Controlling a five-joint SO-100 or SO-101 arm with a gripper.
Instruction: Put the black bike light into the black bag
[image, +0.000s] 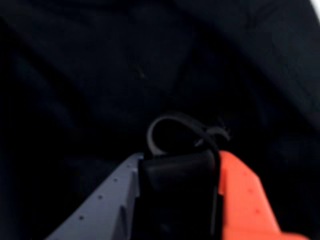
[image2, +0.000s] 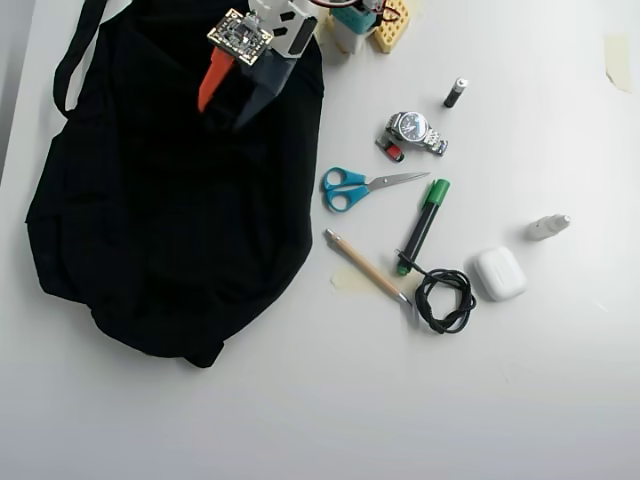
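The black bag (image2: 170, 210) is by far the biggest thing in the overhead view, a floppy fabric mass filling the left half of the white counter (image2: 560, 400), its strap (image2: 72, 55) running up toward 11 o'clock. In the wrist view dark cloth of the bag (image: 100, 60) fills nearly the whole picture.

The arm enters the overhead view at 12 o'clock, and its gripper (image2: 228, 98) hangs over the upper part of the bag with one orange finger and one grey finger pointing down toward 7 o'clock. In the wrist view the gripper (image: 180, 165) is clamped on the black bike light (image: 177, 185), the chunky body pinched between a grey finger at 8 o'clock and an orange finger at 4 o'clock, the light's loop curling up above the fingertips. The light is held over the bag's fabric; whether it touches the cloth cannot be told.

To the right of the bag, at about 3 o'clock from it, lie blue-handled scissors (image2: 355, 187), a green marker (image2: 424, 222), a wooden pencil (image2: 366, 268), a coiled black cable (image2: 446, 298), a white earbud case (image2: 499, 272) and a wristwatch (image2: 415, 131). A small black cylinder with a silver tip (image2: 455, 93) sits at 1 o'clock, and a small white bottle (image2: 548, 227) lies toward 3 o'clock.
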